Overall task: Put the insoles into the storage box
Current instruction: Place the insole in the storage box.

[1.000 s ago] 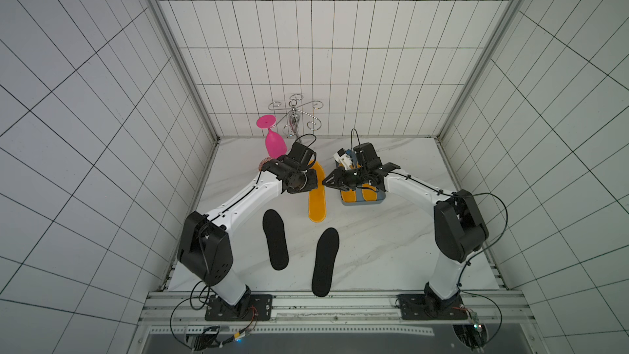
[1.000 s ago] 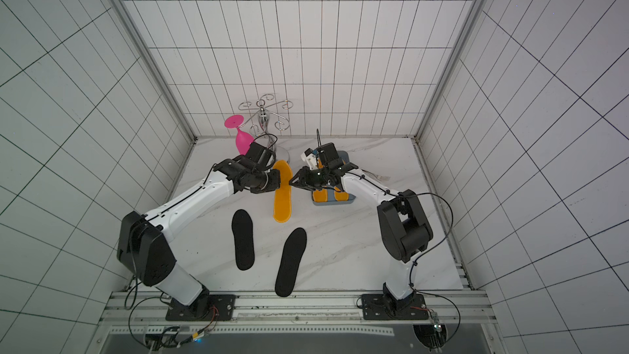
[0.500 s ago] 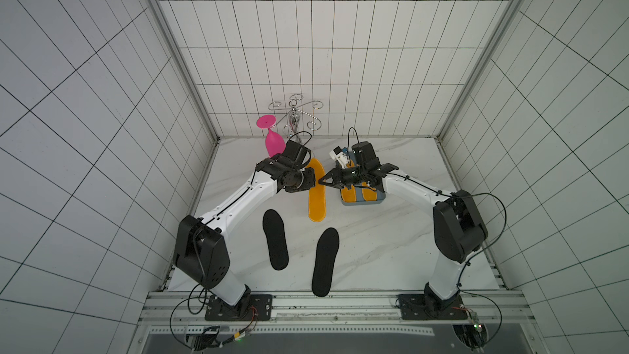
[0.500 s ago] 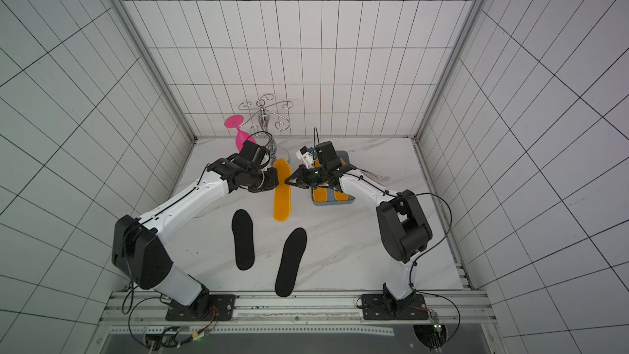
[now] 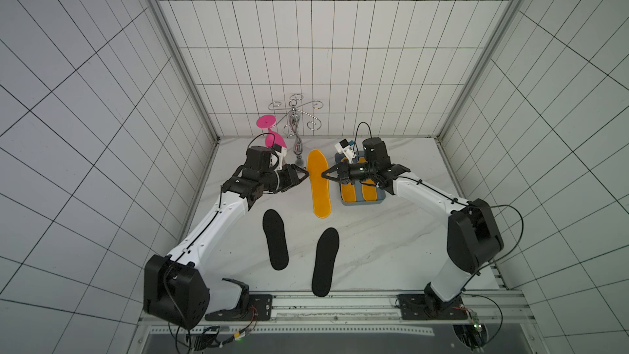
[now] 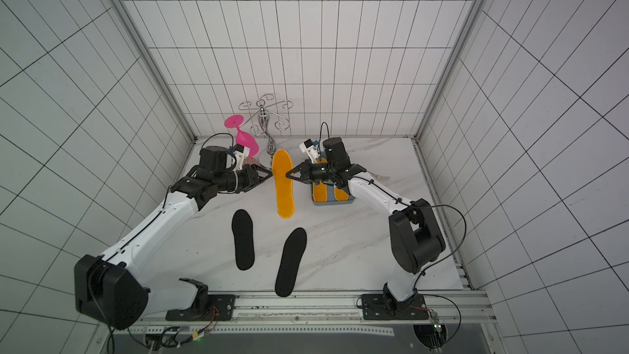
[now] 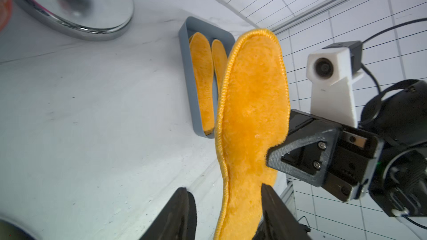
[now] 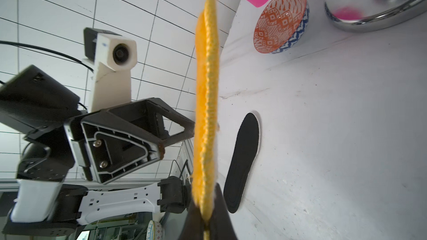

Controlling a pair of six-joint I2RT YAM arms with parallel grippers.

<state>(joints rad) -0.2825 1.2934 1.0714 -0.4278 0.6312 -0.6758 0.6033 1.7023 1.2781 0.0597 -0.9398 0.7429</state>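
Right gripper (image 5: 324,176) clamps orange insole (image 5: 319,187) mid-air, just beside storage box (image 5: 363,203); left gripper (image 5: 305,175) jaws apart around it. Looks like handover step. Next: carry over box, lay flat.

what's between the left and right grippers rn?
The orange insole. The right gripper is shut on one edge; the left gripper is open, jaws either side of the opposite edge. Shows in both top views.
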